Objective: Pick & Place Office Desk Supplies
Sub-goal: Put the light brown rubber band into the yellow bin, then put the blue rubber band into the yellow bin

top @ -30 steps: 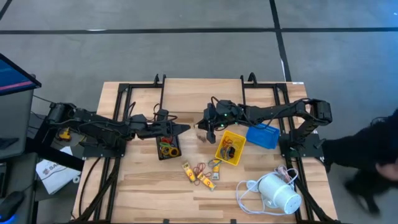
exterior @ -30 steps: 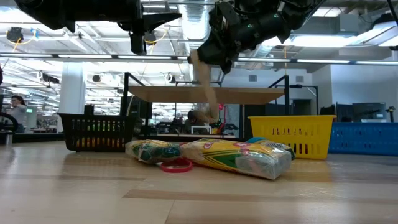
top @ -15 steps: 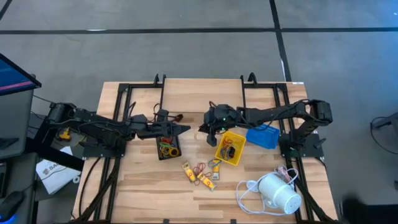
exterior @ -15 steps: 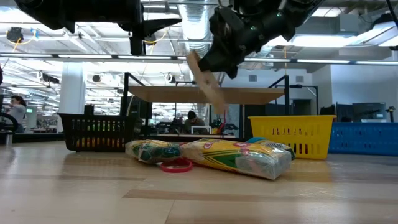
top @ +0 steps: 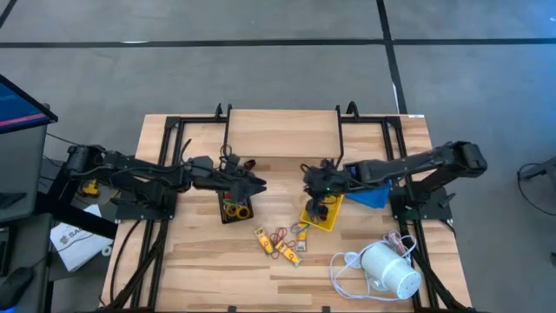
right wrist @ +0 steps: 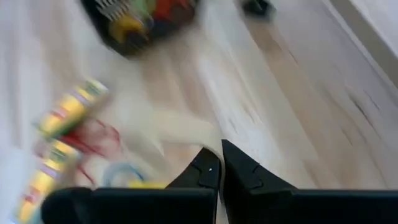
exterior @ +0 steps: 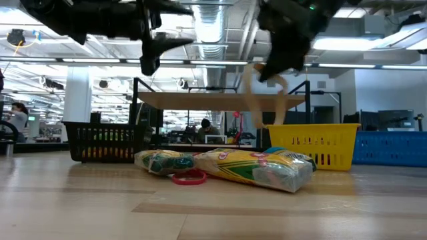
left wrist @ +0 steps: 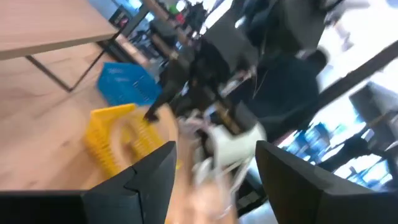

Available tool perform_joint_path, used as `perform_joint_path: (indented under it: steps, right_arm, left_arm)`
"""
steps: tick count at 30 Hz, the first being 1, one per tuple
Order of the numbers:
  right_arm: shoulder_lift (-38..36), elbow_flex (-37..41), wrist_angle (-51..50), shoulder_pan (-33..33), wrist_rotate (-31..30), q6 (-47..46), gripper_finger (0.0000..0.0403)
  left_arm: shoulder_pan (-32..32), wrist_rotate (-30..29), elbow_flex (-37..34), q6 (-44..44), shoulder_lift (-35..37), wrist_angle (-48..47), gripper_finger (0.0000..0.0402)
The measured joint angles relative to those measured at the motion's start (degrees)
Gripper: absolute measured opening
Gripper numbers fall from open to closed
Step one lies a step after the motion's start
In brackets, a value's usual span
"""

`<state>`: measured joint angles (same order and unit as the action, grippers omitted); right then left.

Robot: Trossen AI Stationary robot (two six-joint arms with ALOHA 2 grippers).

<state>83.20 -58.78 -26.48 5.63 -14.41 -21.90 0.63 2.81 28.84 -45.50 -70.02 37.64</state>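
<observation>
Above the yellow tray (top: 323, 211), a tan rubber band (exterior: 257, 100) hangs pinched in the shut right claw (top: 318, 184) (blurred, so probably a rubber band). It dangles loosely; a swing could drop it outside the tray onto the table (top: 200, 252). Other supplies, crayon packets (top: 278, 245) and rubber bands (top: 280, 236), lie near. Over the black mesh tray (top: 233, 209), the left claw (top: 259, 183) stands open, empty.

Closed right gripper (right wrist: 219, 167), black mesh tray (right wrist: 140, 22), red rubber band (right wrist: 99, 138)
</observation>
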Motion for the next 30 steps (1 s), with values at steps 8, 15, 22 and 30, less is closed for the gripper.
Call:
perform_joint_path:
  steps: [8,15,22,30]
  right_arm:
    - [-0.66,0.00,-14.36,3.80,-6.68,-10.90,0.0000]
    - [-0.66,0.00,-17.70,4.25,-8.85,-13.59,0.0001]
    - [-0.66,0.00,-18.40,4.41,-8.14,-11.27,0.0070]
    - [-0.74,-0.32,-18.87,5.64,0.87,-11.75,0.0211]
  left_arm:
    - [1.21,0.07,0.00,9.63,0.00,-9.96,0.0199]
    - [1.39,0.06,0.00,13.09,0.00,-11.12,0.0184]
    - [1.33,0.06,0.00,13.62,0.00,-11.91,0.0177]
    - [0.30,1.82,0.00,17.56,0.00,-12.30,0.0176]
